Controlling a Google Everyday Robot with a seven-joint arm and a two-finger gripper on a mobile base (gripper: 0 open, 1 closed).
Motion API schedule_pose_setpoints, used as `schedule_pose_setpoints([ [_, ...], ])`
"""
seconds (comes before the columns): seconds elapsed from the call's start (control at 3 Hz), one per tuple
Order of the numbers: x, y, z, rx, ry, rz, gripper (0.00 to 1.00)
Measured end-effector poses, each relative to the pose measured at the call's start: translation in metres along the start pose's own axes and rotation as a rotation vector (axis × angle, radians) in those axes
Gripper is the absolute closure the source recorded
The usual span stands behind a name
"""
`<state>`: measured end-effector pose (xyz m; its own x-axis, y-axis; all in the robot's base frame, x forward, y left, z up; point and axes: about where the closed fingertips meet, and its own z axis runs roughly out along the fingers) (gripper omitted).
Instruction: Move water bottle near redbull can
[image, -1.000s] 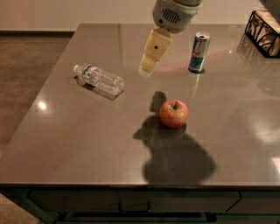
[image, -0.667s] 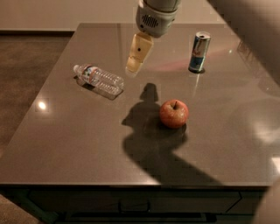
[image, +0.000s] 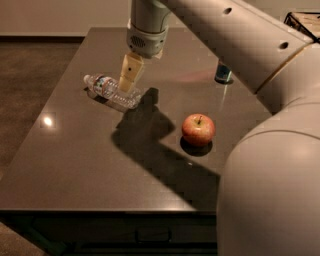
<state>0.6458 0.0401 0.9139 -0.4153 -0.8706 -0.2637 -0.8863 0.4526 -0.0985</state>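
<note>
The water bottle (image: 106, 89) lies on its side at the left of the grey table (image: 75, 165), its white cap pointing left. My gripper (image: 128, 80) hangs from the arm right over the bottle's right half, low and close to it. The redbull can (image: 223, 76) stands at the back right, and only its lower part shows below my arm. The can is well apart from the bottle.
A red apple (image: 198, 129) sits at the table's middle right, nearer the camera than the bottle and the can. My big arm (image: 270, 150) fills the right side of the view. A dark wire basket (image: 304, 19) stands at the far right back corner.
My gripper has moved left and down, from near the can to just over the bottle. The arm now covers most of the can. The bottle, apple and can have not moved.
</note>
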Motion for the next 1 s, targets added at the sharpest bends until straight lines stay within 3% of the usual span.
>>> schedule_pose_setpoints([
  [0.67, -0.021, 0.024, 0.056, -0.052, 0.073, -0.046, 0.00],
  [1.0, -0.026, 0.025, 0.071, -0.054, 0.107, -0.062, 0.17],
])
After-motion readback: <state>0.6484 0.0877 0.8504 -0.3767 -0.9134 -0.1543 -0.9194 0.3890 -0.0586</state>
